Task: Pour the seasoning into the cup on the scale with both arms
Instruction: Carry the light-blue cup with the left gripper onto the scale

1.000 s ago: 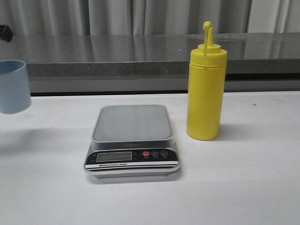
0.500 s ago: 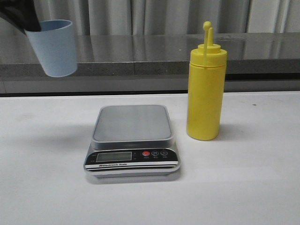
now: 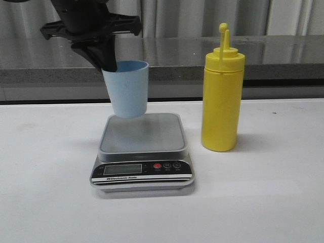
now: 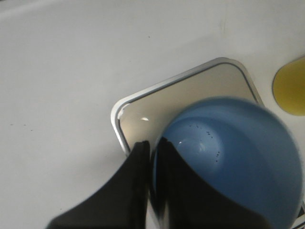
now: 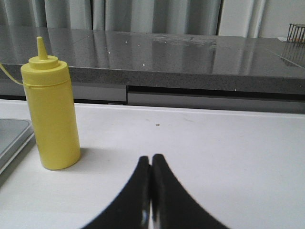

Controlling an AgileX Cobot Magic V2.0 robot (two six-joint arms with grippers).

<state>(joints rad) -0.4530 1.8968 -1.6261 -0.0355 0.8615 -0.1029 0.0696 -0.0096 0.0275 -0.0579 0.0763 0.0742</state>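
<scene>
Left gripper point(image 3: 109, 65) pinching the cup point(image 3: 128, 89) by its rim, one finger inside, one outside; wrist view confirms, dark finger point(image 4: 167, 191) down the inner wall. Cup is in the air, tilted a bit, base hanging just above the back-left part of the scale point(image 3: 143, 152) platform, not touching it as far as I can tell. Cup looks empty, only a few dark specks on the inside wall.

Scale sits mid-worktop, a bit left of centre, display panel facing the front edge. Red button and two dark ones beside the LCD; digits unreadable.

Bottle point(image 3: 223, 91) stands upright on the worktop just right of the scale, nearer the back edge than the scale's front panel, clear of it. Nozzle up, tethered cap off and sticking up beside the nozzle. Nothing touching the bottle.

Right gripper point(image 5: 151, 191) only shows in its own wrist view: fingers pressed together, nothing between them, well above the worktop to the right of the bottle, well apart from it. Not visible in the front view.

Grey counter point(image 3: 202, 55) runs along behind the back edge, curtain point(image 3: 177, 17) behind that
</scene>
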